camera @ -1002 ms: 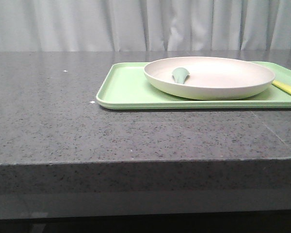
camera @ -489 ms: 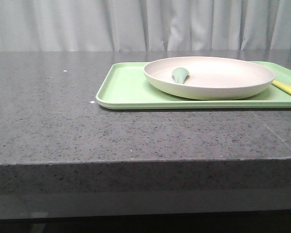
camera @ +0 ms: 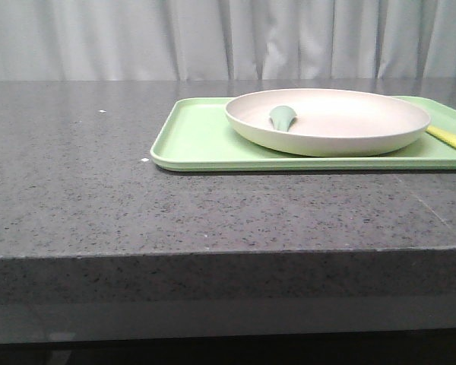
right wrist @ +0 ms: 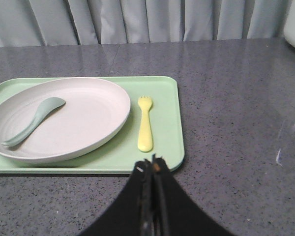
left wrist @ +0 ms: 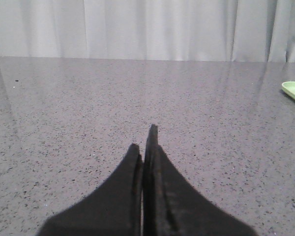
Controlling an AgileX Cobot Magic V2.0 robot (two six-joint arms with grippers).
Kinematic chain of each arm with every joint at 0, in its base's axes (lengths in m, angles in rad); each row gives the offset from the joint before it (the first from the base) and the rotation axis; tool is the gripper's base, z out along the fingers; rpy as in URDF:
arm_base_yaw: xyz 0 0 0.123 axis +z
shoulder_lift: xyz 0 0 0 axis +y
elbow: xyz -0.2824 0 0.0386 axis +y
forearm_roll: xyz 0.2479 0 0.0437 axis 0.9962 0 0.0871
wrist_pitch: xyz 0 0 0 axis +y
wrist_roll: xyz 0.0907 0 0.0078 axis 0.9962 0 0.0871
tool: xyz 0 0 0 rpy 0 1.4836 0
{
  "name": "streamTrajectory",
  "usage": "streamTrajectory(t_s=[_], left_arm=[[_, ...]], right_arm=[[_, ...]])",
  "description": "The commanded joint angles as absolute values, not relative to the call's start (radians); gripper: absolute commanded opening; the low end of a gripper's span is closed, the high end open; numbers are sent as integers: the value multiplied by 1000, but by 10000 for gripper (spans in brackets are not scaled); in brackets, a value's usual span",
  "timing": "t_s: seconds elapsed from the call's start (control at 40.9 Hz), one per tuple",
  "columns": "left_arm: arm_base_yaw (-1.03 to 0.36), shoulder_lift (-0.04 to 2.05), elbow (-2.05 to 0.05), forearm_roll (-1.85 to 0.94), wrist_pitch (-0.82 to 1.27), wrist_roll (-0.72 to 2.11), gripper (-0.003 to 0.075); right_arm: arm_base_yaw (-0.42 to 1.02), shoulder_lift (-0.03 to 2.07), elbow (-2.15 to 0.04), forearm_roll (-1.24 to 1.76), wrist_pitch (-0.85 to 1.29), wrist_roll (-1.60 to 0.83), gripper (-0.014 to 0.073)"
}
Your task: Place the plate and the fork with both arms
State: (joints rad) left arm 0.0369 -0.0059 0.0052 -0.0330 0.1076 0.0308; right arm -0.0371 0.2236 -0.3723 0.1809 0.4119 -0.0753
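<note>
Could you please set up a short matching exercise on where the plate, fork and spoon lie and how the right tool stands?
Things:
1. plate
2. fork
3. spoon
4. right tool

Places or states:
A. lying inside the plate
B. shut, holding nothing
C. on the tray, holding the spoon
D. on the tray, beside the plate

Pairs: 1-C, 2-D, 3-A, 4-B

Nothing has shifted — the plate, the fork and the tray lie as before.

Both our grippers pressed closed, holding nothing.
Our left gripper and right gripper each show fingers meeting tip to tip.
</note>
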Motion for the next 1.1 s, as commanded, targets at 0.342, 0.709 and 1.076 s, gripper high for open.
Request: streamTrajectory(t_s=[0.342, 0.709, 1.076], left_arm=[[40, -26, 9, -35, 21, 27, -18], [40, -26, 9, -35, 21, 27, -18], [40, -26, 9, -35, 21, 27, -18]], right_arm=[[-20, 214, -370, 131, 309, -86, -116], [40, 58, -79, 103, 122, -81, -116], [54, -30, 24, 103, 153, -76, -116]])
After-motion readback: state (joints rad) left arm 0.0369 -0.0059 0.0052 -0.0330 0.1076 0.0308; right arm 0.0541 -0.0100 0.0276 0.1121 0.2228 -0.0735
